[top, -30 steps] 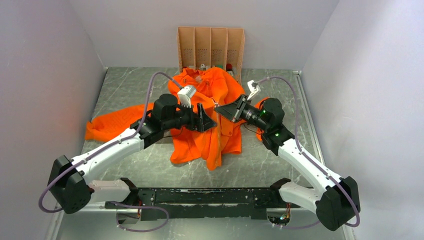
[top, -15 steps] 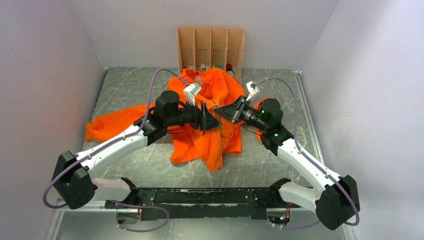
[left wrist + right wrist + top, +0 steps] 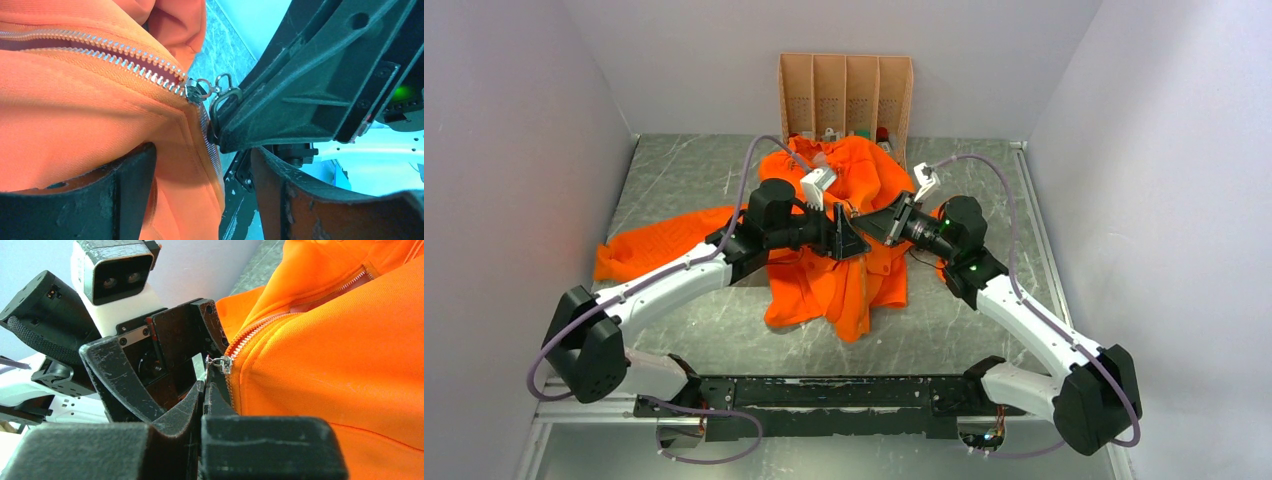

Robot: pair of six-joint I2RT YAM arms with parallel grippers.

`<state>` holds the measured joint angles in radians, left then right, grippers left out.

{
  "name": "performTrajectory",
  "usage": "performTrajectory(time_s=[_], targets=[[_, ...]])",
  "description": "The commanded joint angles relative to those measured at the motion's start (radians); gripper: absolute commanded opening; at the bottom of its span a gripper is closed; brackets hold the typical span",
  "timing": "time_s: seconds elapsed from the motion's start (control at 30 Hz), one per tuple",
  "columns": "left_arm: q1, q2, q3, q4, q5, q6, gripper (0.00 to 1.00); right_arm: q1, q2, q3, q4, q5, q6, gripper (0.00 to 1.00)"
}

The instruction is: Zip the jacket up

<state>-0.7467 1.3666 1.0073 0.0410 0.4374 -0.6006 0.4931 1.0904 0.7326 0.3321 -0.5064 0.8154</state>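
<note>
approach continues: the left gripper (image 3: 852, 243) has slid right over the jacket (image 3: 824, 285), which lies heaped in the middle of the table (image 3: 674, 180), and its open jaws are narrowing round cloth beside the zipper pull (image 3: 222, 90). the right gripper (image 3: 871, 222) stays clenched on that pull. only the wrist views show this; overhead, both grippers hide it.

jacket (image 3: 824, 285) on table (image 3: 674, 175), rack (image 3: 845, 92) behind, perhaps touching

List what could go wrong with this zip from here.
The right gripper pinches the zipper pull only at its fingertips, so it may slip off. The left gripper is open around the jacket below the slider; unheld, the crumpled fabric could lift and bunch instead of zipping. The two grippers almost touch and could collide.
</note>
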Motion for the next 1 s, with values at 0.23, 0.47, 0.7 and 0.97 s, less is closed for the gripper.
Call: performTrajectory(time_s=[0.23, 0.47, 0.7, 0.97], targets=[[0.002, 0.049, 0.017, 0.058, 0.021, 0.002, 0.42, 0.014, 0.003, 0.002, 0.086, -0.019, 0.018, 0.0], [0.002, 0.017, -0.03, 0.074, 0.057, -0.005, 0.09, 0.016, 0.035, 0.022, 0.088, 0.0, 0.015, 0.0], [-0.027, -0.057, -0.133, 0.078, 0.072, -0.035, 0.08, 0.014, 0.109, 0.091, 0.125, 0.026, 0.006, 0.0], [-0.096, -0.11, -0.301, 0.111, 0.042, -0.111, 0.08, 0.016, 0.252, 0.197, 0.191, 0.032, 0.006, 0.0]])
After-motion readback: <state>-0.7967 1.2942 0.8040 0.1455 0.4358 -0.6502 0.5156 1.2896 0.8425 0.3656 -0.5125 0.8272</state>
